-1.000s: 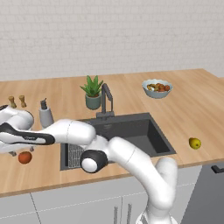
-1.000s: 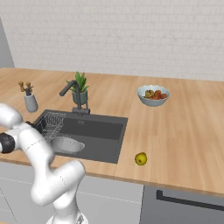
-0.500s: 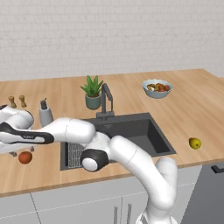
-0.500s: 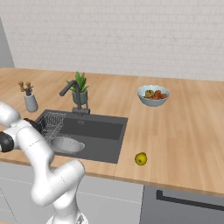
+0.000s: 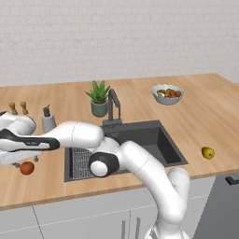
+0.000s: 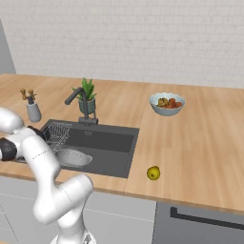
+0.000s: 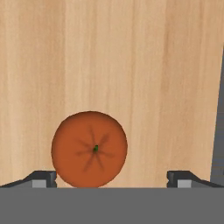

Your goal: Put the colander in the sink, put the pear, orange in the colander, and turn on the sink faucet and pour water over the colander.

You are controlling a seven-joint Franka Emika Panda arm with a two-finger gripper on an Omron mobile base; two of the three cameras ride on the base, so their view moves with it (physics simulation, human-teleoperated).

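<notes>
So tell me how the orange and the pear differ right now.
The orange is red-orange and ball-shaped; the pear is yellow-green. The orange lies on the counter left of the sink, under the open gripper; the pear lies right of the sink, far from the gripper. Both rest on the wooden counter, outside the colander.

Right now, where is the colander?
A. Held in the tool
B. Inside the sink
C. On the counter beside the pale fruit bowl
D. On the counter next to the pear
B: the colander lies in the sink, beside the wire rack.
</notes>
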